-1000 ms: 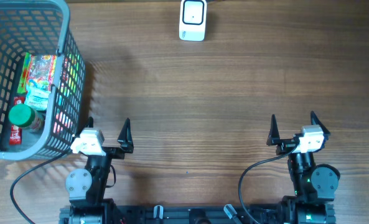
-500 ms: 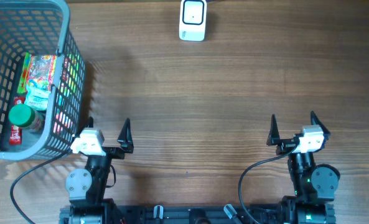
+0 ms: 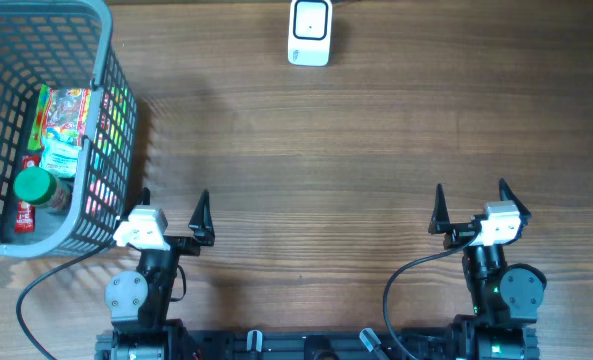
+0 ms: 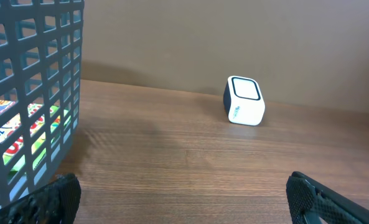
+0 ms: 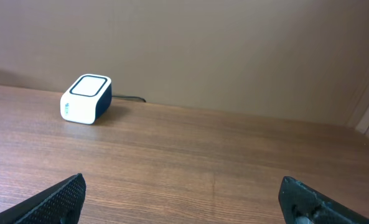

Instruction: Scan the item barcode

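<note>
Both arms sat parked at the bottom of the overhead frame. Left gripper (image 3: 172, 203) was at lower left, jaws spread as wide as they go with nothing between them. Right gripper (image 3: 471, 195) at lower right was the same, wide and empty. The items to scan sat in the grey mesh basket (image 3: 103, 70) at upper left: a green-capped bottle (image 3: 34, 186) near the basket's lower edge, cap toward the camera, and a colourful snack packet (image 3: 64, 118) above it. There was more packaging alongside that I couldn't separate. The scanner (image 3: 309, 30), a small white box with dark sides, stood at top centre, well apart from both grippers and the basket. My read of the step in hand: fetch an item, nothing grasped yet. Left gripper was just beside the basket's lower right corner, so it looked like the natural one to go. It would need to rise over the rim and come down from above, since the mesh wall stood between its fingers and the goods. The bottle looked the easier grab, rounded and on top; the packet was flat, probably slippery. No barcode showed on either, so expect a turn before presenting it to the scanner. Obstacles were the tall basket wall and crowded contents. On the wooden table (image 3: 376, 140), a thin cable (image 5: 131, 98) ran off behind the scanner in the right wrist view.
</note>
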{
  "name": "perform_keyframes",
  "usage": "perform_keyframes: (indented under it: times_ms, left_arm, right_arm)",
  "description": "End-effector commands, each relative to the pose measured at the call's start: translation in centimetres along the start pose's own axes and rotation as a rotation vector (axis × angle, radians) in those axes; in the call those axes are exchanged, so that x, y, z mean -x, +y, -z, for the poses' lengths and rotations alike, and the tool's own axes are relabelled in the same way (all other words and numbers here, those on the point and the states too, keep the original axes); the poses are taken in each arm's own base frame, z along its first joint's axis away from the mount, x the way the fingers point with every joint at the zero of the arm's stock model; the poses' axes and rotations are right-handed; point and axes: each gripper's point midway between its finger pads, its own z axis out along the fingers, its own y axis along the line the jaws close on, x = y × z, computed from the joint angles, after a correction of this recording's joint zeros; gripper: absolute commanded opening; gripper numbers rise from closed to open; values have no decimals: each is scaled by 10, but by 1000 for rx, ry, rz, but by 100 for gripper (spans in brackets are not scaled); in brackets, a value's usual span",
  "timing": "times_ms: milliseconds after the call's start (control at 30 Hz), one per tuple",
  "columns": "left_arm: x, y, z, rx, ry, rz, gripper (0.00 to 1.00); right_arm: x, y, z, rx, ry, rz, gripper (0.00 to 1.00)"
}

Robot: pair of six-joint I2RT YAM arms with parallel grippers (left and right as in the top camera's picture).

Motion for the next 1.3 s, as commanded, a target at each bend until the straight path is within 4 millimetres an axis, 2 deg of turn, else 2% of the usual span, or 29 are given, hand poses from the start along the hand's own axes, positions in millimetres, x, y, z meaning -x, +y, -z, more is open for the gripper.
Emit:
perform_keyframes:
  times_ms: [0, 533, 600, 700, 767, 933, 1067, 1167, 1267]
  left_arm:
    - [-2, 1, 0, 6, -1, -20, 100]
    - [-2, 3, 0, 14, -2, -21, 100]
    - [5, -1, 0, -5, -31, -24, 100]
    - [28, -15, 3, -74, -104, 1, 100]
    - [44, -19, 8, -81, -100, 77, 100]
    - [86, -43, 13, -167, -77, 80, 100]
    - [141, -67, 1, -262, -26, 82, 100]
    - [183, -86, -15, -326, 85, 73, 100]
    - [219, -101, -19, -370, 204, 17, 100]
  right_arm:
    - [2, -2, 0, -15, -10, -7, 100]
    - [2, -2, 0, -15, -10, -7, 100]
    - [2, -2, 0, -15, -10, -7, 100]
    - [2, -2, 0, -15, -10, -7, 100]
    - [2, -2, 0, -15, -10, -7, 100]
    - [2, -2, 0, -15, -11, -7, 100]
    - [2, -2, 0, -15, -10, -7, 100]
    - [2, -2, 0, -15, -11, -7, 100]
    - [2, -2, 0, -15, -10, -7, 100]
